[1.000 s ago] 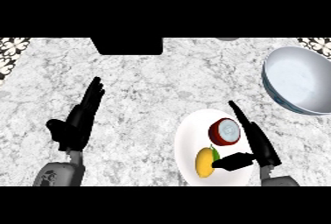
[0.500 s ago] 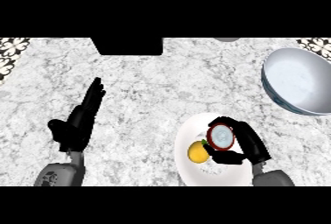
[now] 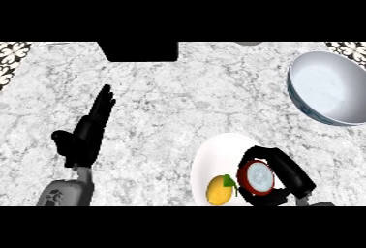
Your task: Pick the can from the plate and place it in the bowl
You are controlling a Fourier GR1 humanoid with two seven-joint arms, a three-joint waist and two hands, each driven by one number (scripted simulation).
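Note:
The can (image 3: 256, 177), dark red with a pale silvery top, stands on the white plate (image 3: 217, 157) at the lower right. My right hand (image 3: 287, 170) is shut on the can, fingers and thumb curled round its sides. The large pale bowl (image 3: 327, 86) sits at the far right, well beyond the plate. My left hand (image 3: 87, 131) rests open at the left, fingers straight and pointing away, holding nothing.
A yellow lemon with a green leaf (image 3: 220, 190) lies on the plate just left of the can. A black box (image 3: 137, 51) sits at the counter's far edge. Patterned tiles show in both far corners.
My right hand, open beside the can a second ago, has curled round it; hand and can have shifted slightly toward me on the plate. The left hand has not moved.

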